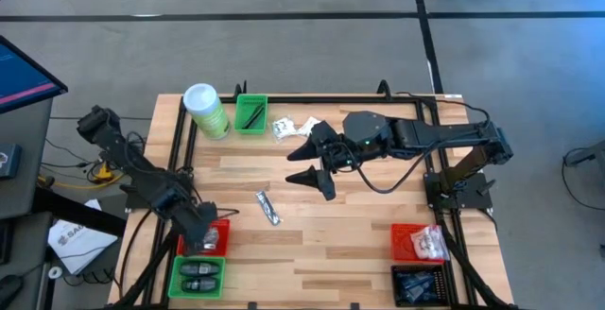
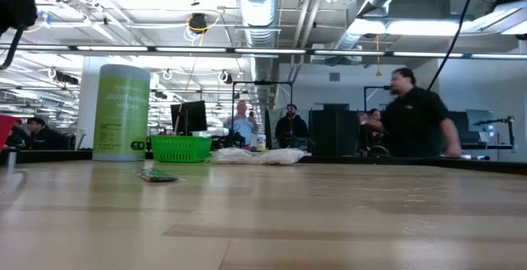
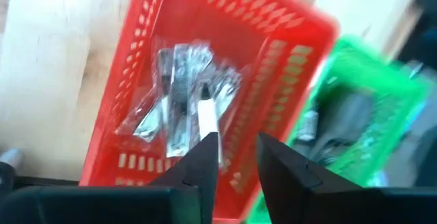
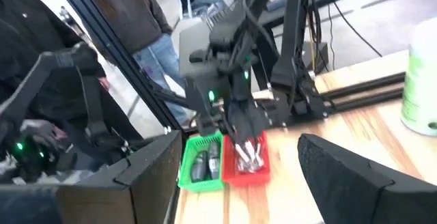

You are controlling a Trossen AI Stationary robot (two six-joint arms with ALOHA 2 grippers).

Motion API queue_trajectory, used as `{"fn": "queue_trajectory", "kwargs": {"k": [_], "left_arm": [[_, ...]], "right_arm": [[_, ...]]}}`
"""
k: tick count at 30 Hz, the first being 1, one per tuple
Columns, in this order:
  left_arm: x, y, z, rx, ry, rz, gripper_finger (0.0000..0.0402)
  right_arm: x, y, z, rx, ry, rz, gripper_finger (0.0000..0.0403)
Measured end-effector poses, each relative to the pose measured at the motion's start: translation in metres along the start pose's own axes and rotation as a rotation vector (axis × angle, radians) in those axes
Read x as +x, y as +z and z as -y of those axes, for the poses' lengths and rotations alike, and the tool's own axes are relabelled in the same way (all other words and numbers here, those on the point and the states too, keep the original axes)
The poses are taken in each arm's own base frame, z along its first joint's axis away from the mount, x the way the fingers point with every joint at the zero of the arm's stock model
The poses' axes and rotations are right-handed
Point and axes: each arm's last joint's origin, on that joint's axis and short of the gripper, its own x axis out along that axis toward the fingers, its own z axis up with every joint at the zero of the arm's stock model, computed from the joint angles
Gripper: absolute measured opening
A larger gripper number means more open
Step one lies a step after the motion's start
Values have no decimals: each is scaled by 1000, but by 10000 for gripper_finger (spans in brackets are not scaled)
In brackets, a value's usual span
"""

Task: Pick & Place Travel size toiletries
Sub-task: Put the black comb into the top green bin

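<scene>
My left gripper (image 3: 235, 159) hovers over the red bin (image 1: 216, 237) at the table's near left. Its fingers stand slightly open with nothing between them. Silvery packets (image 3: 181, 91) lie in that bin, and a white strip (image 3: 205, 118) ends just below one fingertip. One silvery packet (image 1: 268, 207) lies flat on the table's middle. White crinkly sachets (image 1: 293, 126) rest at the far side. My right gripper (image 1: 317, 165) hangs partly open above the table's centre, empty, between the sachets and the silvery packet.
A green bin (image 1: 198, 277) with black oval pieces sits beside the red one. At the far side stand a green canister (image 1: 206, 110) and a green bin (image 1: 250, 113). A red bin (image 1: 421, 242) and a black bin (image 1: 421, 284) sit near right. People stand behind the table.
</scene>
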Motion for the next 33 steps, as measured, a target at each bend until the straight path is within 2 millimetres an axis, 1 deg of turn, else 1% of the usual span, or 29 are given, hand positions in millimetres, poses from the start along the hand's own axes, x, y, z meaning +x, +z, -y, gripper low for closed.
{"fn": "queue_trajectory", "kwargs": {"k": [4,8,12,15,19,22,25,29,33], "left_arm": [[-15,1,-1,-50,-73,125,68],[-31,9,2,-60,-81,303,37],[-43,24,7,-54,-104,476,6],[-48,38,8,-53,-124,573,2],[-50,56,0,-58,-80,632,0],[-47,72,-9,-64,-30,631,0],[-38,90,-16,-58,4,589,0],[-17,114,-23,-57,44,506,0],[4,130,-35,-75,106,415,0]], "right_arm": [[0,-5,5,-2,-30,-60,283],[-2,-10,13,20,-73,-130,283],[-3,-14,19,29,-105,-184,283],[-4,-16,23,37,-124,-211,283],[-5,-18,27,44,-146,-241,283],[-6,-20,29,48,-160,-264,283],[-6,-21,30,49,-164,-273,283],[-7,-22,30,49,-168,-284,283],[-8,-26,32,54,-187,-332,283]]}}
